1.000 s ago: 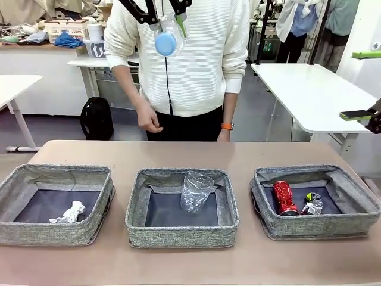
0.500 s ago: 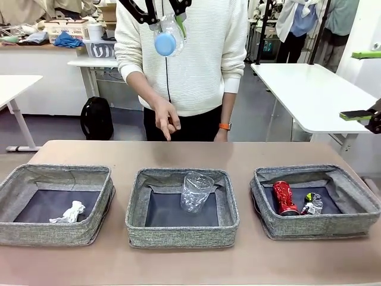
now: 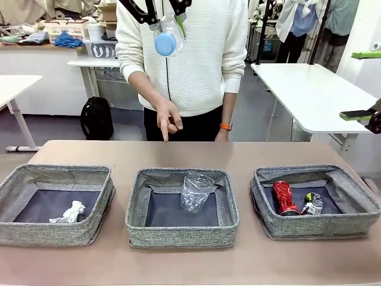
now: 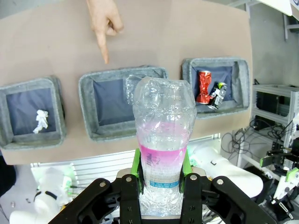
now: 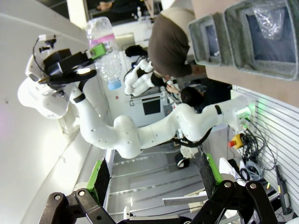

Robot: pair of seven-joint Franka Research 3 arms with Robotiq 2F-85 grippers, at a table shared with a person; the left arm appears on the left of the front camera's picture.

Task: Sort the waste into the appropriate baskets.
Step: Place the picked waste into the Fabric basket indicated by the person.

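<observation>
The left fingers [image 4: 161, 179] are clamped on a clear plastic bottle [image 4: 163, 140], held high above the desk [image 3: 190, 152], its long axis running crosswise to them, cap toward the front camera. Directly below lies the middle basket [image 4: 122, 105], already holding a clear plastic cup; the person's hand [image 3: 166, 116] points down at it. The right fingers [image 5: 154, 179] stand apart, empty, off to the side.

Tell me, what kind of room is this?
It looks like a robot lab or workshop. A robot gripper holds a plastic bottle high above a table with three grey baskets, white worktables stand behind, and cables and a red stop button sit near the arms.
</observation>
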